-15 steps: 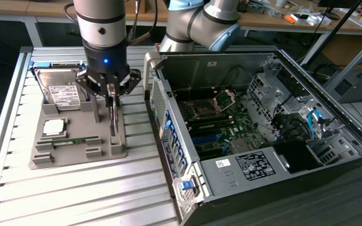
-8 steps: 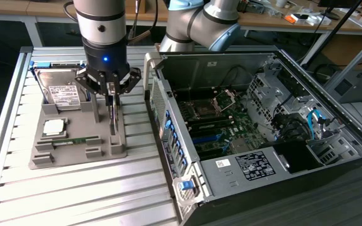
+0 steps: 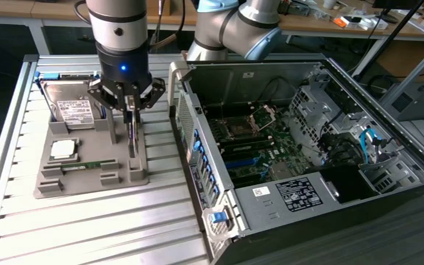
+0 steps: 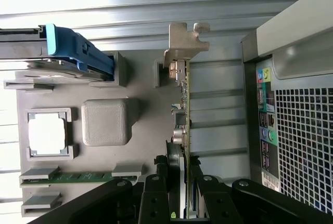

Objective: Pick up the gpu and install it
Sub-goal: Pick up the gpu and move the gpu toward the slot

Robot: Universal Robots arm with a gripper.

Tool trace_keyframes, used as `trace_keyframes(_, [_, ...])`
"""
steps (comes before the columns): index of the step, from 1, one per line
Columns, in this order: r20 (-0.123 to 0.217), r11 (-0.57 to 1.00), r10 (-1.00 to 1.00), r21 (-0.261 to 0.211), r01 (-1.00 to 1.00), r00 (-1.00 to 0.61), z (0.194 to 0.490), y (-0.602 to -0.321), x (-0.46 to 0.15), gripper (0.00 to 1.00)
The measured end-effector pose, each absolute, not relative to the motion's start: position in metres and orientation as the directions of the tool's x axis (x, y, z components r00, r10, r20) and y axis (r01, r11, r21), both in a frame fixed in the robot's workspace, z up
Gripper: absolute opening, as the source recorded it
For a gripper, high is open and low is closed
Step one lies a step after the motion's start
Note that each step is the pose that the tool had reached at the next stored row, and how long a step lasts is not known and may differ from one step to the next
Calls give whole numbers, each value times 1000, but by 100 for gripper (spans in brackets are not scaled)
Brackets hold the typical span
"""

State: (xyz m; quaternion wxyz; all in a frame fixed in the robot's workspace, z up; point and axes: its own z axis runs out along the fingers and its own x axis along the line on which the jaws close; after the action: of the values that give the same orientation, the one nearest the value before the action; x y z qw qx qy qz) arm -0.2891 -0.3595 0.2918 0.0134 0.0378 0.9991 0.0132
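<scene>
Wrist view: the tool is seen half-closed, clamped on the upper edge of the gpu, which hangs on edge clear of the grey holder. Card judged light, stiff, fragile — best held by bare board edges. White labels are noted on the computer case — no writing legible.

Silver-and-black arm ending in a dark pincer
Its tube sections are glossy silver-grey, broken by black bands, and one joint carries a pale blue cap. A small blue light glows on the black wrist cylinder. The pincer is matte black, built of hinged bars joined by round pivot pins.
</scene>
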Motion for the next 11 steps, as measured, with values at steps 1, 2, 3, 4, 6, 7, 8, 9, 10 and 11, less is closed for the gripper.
trace_keyframes(1, [-26, 997, 76, 27, 75, -997, 293, -360, -289, 27])
trace_keyframes(2, [-26, 997, 76, 27, 75, -997, 293, -359, -289, 27])
trace_keyframes(3, [-26, 997, 76, 27, 75, -997, 293, -359, -289, 27])
trace_keyframes(4, [-26, 997, 76, 27, 75, -997, 294, -360, -289, 27])
trace_keyframes(6, [-26, 997, 76, 27, 75, -997, 294, -360, -289, 27])
trace_keyframes(7, [-26, 997, 76, 27, 75, -997, 295, -359, -289, 27])
trace_keyframes(8, [-26, 997, 76, 27, 75, -997, 295, -360, -289, 27])
trace_keyframes(9, [-26, 997, 76, 27, 75, -997, 295, -359, -289, 27])
trace_keyframes(10, [-26, 997, 76, 27, 75, -997, 296, -359, -289, 27])
trace_keyframes(11, [-26, 997, 76, 27, 75, -997, 296, -360, -289, 27])
